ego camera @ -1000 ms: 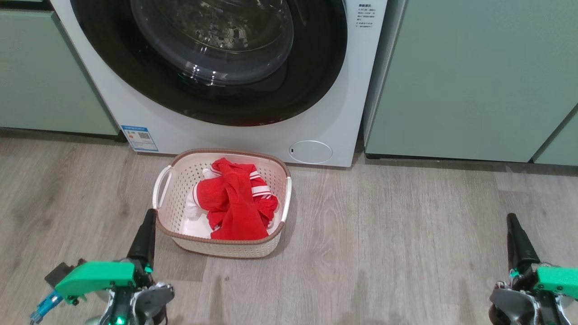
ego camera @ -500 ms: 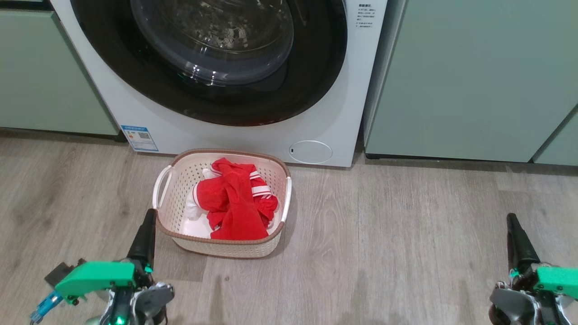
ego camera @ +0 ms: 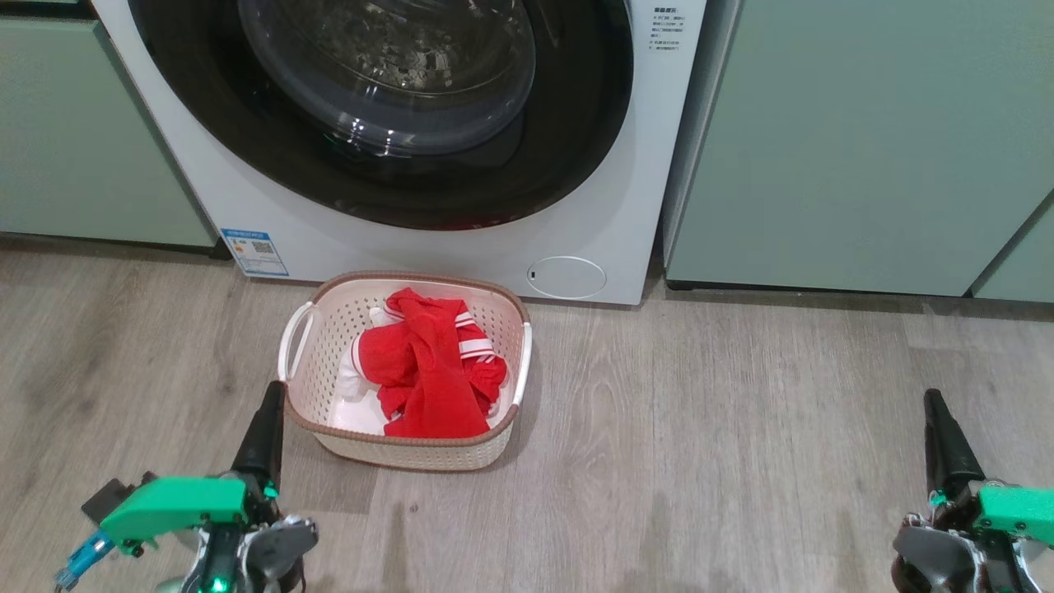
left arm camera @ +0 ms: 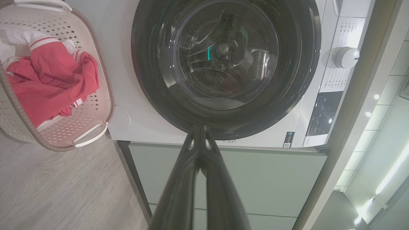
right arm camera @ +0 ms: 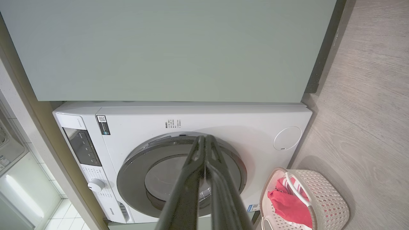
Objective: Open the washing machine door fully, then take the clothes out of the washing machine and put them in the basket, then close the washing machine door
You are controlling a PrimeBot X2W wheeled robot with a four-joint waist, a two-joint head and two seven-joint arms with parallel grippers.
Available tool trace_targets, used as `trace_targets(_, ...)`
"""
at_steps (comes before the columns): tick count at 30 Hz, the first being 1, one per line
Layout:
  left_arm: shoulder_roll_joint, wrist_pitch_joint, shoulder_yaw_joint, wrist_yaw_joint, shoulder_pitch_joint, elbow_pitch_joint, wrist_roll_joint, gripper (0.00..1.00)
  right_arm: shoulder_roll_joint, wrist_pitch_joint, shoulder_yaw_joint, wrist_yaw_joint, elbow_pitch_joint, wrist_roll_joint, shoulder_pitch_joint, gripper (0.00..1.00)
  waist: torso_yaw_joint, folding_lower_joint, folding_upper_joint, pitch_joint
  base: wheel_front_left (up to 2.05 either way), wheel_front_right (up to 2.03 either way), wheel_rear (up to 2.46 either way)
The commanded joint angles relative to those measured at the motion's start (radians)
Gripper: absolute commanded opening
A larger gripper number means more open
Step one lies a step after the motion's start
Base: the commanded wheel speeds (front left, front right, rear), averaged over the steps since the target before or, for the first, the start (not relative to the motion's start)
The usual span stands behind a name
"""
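Note:
The white washing machine (ego camera: 626,148) stands ahead, its black-rimmed door (ego camera: 206,123) flat against the front, shut, with the smoky window bowl (ego camera: 387,74) in its middle. On the floor before it sits the cream basket (ego camera: 416,451) holding the red clothes (ego camera: 428,366). My left gripper (ego camera: 270,395) is at the lower left beside the basket's near corner, fingers together, empty. My right gripper (ego camera: 933,401) hangs at the lower right over bare floor, shut and empty. The door (left arm camera: 223,67) and basket (left arm camera: 80,108) show in the left wrist view, the basket (right arm camera: 322,198) in the right wrist view.
Pale green cabinets (ego camera: 856,140) flank the washer on both sides. A blue label (ego camera: 255,251) and a round filter cover (ego camera: 566,277) sit low on the washer front. Grey wood floor (ego camera: 700,428) stretches between basket and right gripper.

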Motion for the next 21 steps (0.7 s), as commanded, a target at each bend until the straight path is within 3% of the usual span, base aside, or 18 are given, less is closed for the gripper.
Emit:
trace_targets(1,0.005,0.006,0.032,0.001,-0.055,-0.036,-0.005,0.00,-0.001,0.006,0.019,-0.001,-0.042,0.006,-0.047,0.00,0.000,0.0000,0.0000,0.000,0.00,0.00,0.00)
trace_targets(21,0.005,0.006,0.032,0.001,-0.055,-0.036,-0.005,0.00,-0.001,0.006,0.019,-0.001,-0.042,0.006,-0.047,0.00,0.000,0.0000,0.0000,0.000,0.00,0.00,0.00)
